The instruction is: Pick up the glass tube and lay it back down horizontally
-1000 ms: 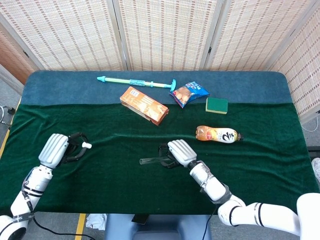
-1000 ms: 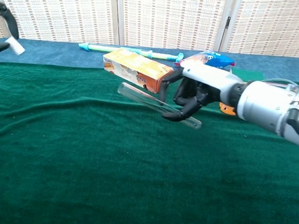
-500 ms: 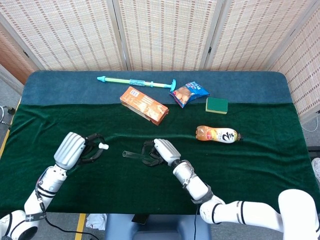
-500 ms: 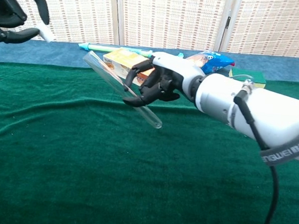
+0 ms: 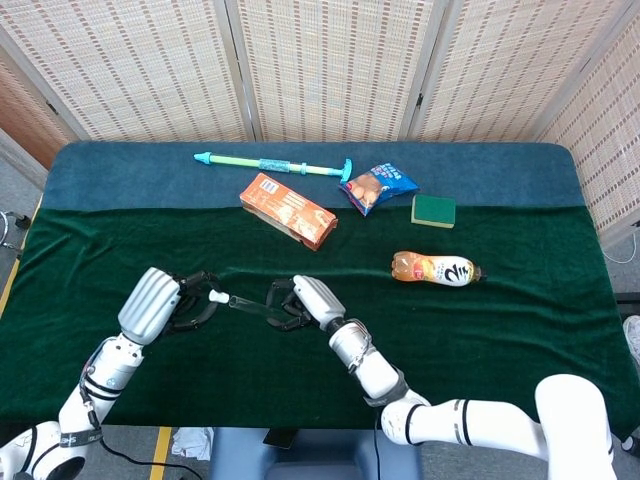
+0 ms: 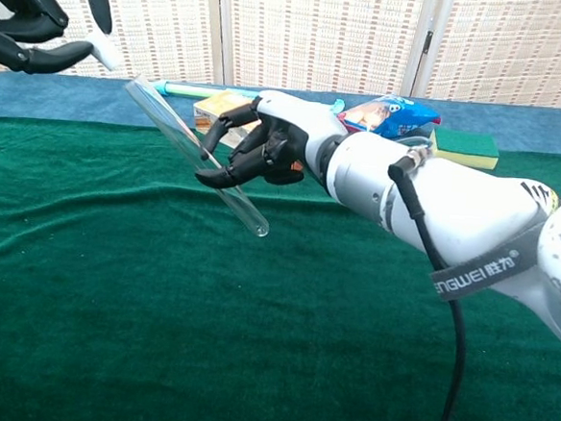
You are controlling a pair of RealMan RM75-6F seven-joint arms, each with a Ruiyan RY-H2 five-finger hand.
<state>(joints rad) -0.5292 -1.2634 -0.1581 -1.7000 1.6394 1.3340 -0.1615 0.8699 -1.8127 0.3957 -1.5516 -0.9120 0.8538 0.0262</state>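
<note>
Glass tube [image 6: 194, 153]: clear, slender, held above the green cloth [image 5: 520, 330]. In the chest view its long axis runs on a slant, upper end toward 10 o'clock, lower rounded end toward 4 o'clock. In the head view the glass tube [image 5: 248, 305] lies nearly level, one end toward 9 o'clock, close to the small white piece in the left hand.

Right hand [image 6: 261, 149]: reaches in from 3 o'clock on a white forearm, dark fingers curled around the tube near its middle; both tube ends stick out past the fingers. In the head view the right hand [image 5: 298, 301] is at table centre, low.

Left hand [image 5: 172, 303]: at 9 o'clock of the tube, fingers curled, holding a small white piece between their tips. Whether the white piece touches the tube end cannot be told.

Other stock, far side at 12 o'clock: orange box [image 5: 288, 210], water gun [image 5: 275, 165], snack bag [image 5: 375, 187], sponge [image 5: 433, 210]. Bottle [image 5: 435, 269] at 3 o'clock.
</note>
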